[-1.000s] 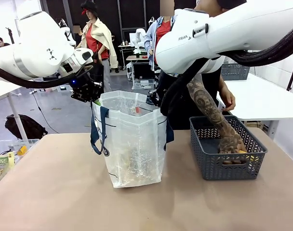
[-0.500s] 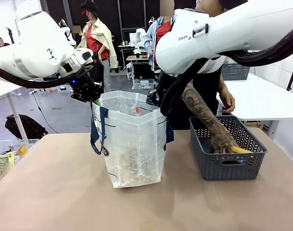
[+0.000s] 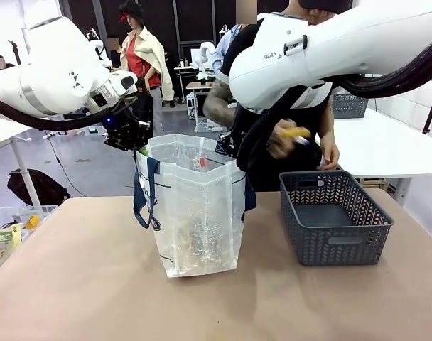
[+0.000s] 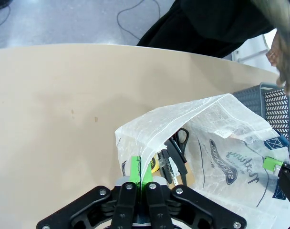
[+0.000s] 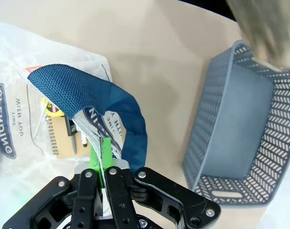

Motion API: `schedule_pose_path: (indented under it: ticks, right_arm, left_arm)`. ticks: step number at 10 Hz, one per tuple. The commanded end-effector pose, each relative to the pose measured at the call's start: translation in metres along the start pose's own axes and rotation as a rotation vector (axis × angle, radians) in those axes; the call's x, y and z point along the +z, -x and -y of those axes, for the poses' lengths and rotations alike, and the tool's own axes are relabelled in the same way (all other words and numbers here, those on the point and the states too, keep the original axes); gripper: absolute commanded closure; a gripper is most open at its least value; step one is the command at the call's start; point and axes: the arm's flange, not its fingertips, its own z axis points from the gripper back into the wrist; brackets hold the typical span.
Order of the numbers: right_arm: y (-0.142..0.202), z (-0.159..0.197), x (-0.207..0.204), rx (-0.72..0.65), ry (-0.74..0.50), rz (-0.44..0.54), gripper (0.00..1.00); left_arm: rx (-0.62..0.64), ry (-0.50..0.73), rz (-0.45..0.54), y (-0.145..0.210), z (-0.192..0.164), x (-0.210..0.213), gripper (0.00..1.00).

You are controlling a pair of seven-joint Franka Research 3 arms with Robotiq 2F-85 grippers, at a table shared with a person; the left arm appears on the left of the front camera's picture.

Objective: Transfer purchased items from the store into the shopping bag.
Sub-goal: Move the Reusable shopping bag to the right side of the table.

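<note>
Front view: a tall translucent white shopping bag (image 3: 197, 220) stands upright and open-mouthed on the tan bench (image 3: 95, 277). Both of my grippers hold its rim, my left gripper (image 4: 141, 174) on one side and my right gripper (image 5: 101, 157) on the opposite side, each with its green pads closed on the thin plastic. Beyond the bag, on the side of my right arm, a person's hand (image 3: 280, 139) is raised and carries something yellow (image 3: 297, 132), blurred, probably one of the purchased items. The hand is nearer my right gripper than my left, and the mouth lies between my grippers, so I judge the hand must come across past my right arm to drop it in. The item's long axis is too blurred for me to tell. Inside the bag, the left wrist view shows black-handled scissors (image 4: 181, 139) and the right wrist view a brown spiral notebook (image 5: 64, 138). The dark grey basket (image 3: 337, 238), the store, sits well apart from the bag, its floor bare.
</note>
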Motion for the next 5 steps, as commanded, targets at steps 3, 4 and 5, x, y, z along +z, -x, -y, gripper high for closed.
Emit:
schedule_pose_path:
  ticks: [3,4,5]
  right_arm:
    - [0.0041,0.0027,0.0005,-0.017,-0.010,0.002,1.00]
    - [0.0041,0.0027,0.0005,-0.017,-0.010,0.002,1.00]
    - [0.0041,0.0027,0.0005,-0.017,-0.010,0.002,1.00]
  left_arm:
    - [0.016,-0.001,0.011,0.0024,-0.0019,0.0043,1.00]
    - [0.016,-0.001,0.011,0.0024,-0.0019,0.0043,1.00]
    - [0.016,-0.001,0.011,0.0024,-0.0019,0.0043,1.00]
